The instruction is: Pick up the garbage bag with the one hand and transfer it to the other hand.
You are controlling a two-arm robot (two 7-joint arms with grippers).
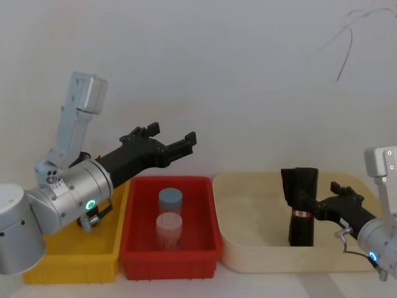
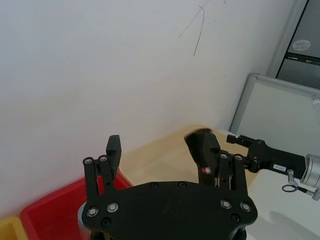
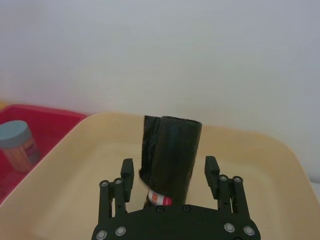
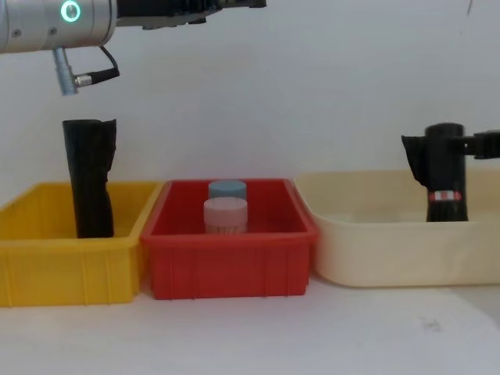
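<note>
Garbage bag [image 1: 302, 208]: a black roll standing upright on end in the beige bin [image 1: 248, 180], around its middle, with the red-and-white band [image 1: 299, 213] low on it.
Right gripper [image 3: 169, 164]: reaches in from the right at the roll's mid-height. Its fingers [image 3: 127, 172] are spread and straddle the roll, with a narrow gap on each side, so nothing is grasped.
Left gripper [image 1: 173, 133]: raised above the back of the red bin [image 1: 167, 261], pointing right, fingers spread apart and empty.
Red bin: between the other two bins, holding a blue-lidded jar [image 1: 170, 200] and a pink jar [image 1: 169, 226].
Yellow bin [image 1: 68, 264]: at the left, with a plain black roll [image 4: 90, 180] standing in it.
</note>
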